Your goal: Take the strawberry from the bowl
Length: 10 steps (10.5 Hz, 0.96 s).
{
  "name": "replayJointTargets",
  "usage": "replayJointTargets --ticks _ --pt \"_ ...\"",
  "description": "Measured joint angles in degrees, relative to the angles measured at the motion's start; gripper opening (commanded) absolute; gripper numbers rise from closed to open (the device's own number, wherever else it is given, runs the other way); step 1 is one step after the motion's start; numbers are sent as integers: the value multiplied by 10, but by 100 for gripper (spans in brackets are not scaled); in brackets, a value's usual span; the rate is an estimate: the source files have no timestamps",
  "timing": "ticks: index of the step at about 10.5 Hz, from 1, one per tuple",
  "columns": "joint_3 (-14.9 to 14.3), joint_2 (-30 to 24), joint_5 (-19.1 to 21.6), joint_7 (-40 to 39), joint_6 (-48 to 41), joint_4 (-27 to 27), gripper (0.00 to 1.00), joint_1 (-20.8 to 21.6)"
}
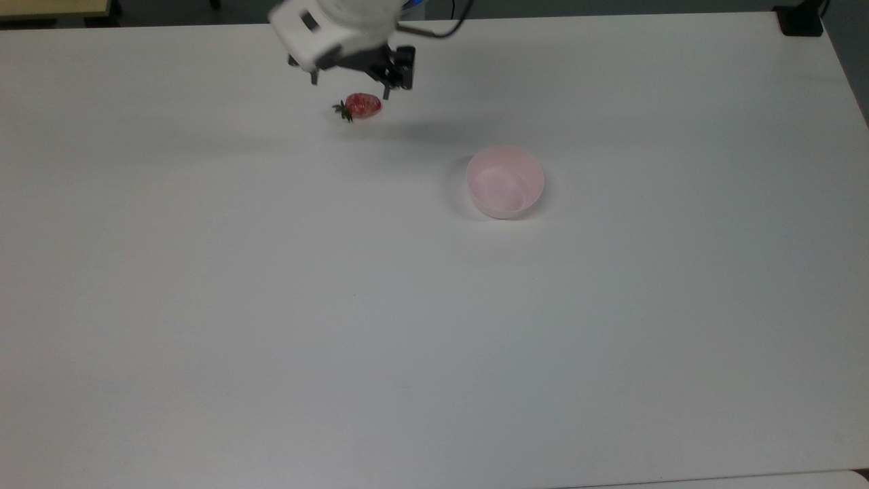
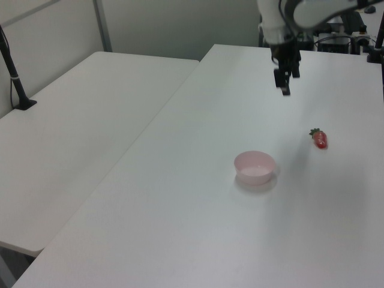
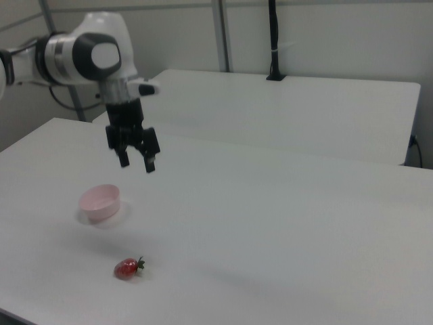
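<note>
Strawberry lies on its side on the bare desk, well apart from the seemingly empty pink bowl; the claw hangs high above it, fingers spread, holding nothing, so it looks already released

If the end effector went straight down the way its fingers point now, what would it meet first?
Most likely the bare white table. The open end effector hangs high, fingers pointing down. The strawberry lies on the table near that line, possibly slightly aside; depth is unclear. The bowl sits apart, off its path.
</note>
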Motion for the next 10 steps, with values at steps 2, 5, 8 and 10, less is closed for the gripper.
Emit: replayJointTargets --ticks 2,5,8,10 --pt "-47 -14 51 -1 -29 74 100 -3" --pt "-89 -31 71 -1 -38 128 100 -2" --pt "-138 -41 72 -2 -21 132 100 46" --pt "-158 -43 72 -9 0 132 100 66"
